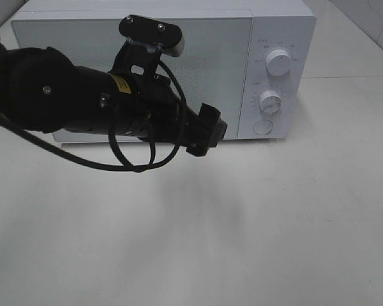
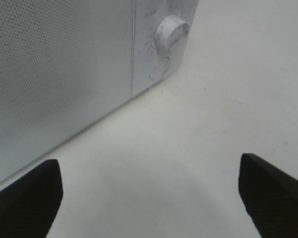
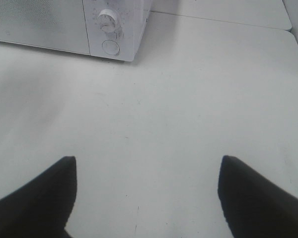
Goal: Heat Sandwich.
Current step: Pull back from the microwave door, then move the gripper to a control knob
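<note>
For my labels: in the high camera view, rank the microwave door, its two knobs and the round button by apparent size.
1. microwave door, clearly largest.
2. upper knob and lower knob, too alike to rank.
3. round button, smallest.

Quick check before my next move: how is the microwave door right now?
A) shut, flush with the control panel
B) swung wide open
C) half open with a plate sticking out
A: the microwave door lies flush beside the control panel, no gap showing, with the left claw open and empty before it.
</note>
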Controlling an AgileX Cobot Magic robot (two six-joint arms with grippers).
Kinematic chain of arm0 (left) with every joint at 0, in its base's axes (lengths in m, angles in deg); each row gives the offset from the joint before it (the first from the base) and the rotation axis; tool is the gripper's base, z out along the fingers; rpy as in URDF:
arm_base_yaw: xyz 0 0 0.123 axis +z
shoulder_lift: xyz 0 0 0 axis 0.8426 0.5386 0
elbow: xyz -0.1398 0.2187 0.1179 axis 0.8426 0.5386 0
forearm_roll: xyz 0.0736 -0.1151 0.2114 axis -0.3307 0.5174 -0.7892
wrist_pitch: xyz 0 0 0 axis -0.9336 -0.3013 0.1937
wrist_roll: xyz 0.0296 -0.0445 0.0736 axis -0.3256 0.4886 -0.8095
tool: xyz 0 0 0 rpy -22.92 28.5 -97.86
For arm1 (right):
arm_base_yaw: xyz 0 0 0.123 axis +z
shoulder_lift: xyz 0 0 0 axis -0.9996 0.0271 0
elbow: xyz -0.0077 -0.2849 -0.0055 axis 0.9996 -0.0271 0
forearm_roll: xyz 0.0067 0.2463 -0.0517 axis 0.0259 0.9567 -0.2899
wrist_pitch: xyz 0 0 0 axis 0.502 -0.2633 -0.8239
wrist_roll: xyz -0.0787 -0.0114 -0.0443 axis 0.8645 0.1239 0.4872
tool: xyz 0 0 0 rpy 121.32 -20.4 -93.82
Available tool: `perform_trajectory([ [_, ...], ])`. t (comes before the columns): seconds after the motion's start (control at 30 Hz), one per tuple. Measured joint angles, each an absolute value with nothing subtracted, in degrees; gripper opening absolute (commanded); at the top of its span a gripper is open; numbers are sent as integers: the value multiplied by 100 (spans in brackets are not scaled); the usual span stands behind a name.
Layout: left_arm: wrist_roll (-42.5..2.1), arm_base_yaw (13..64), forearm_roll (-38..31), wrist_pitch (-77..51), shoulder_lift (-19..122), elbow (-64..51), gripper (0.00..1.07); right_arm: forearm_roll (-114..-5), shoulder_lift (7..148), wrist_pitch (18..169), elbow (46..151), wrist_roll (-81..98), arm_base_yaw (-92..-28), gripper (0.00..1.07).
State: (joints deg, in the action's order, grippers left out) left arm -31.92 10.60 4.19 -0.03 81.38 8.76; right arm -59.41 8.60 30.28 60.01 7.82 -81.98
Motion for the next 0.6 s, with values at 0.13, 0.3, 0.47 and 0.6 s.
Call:
perform_trajectory([
  [0.13,-3215,1060,190,-863,7909,876,96,-5941,860,3028,6001,782,-8198,76],
  [0.3,-3209,1112,18,-2255,7703,876,96,-5941,860,3028,6001,782,-8198,76],
  [0.47,-3100,1410,-22,-3023,7502,876,96,-5941,860,3028,6001,782,-8198,76],
  [0.6,-3014,1891,-33,-3464,7227,922,96,-5941,860,3028,6001,782,-8198,76],
])
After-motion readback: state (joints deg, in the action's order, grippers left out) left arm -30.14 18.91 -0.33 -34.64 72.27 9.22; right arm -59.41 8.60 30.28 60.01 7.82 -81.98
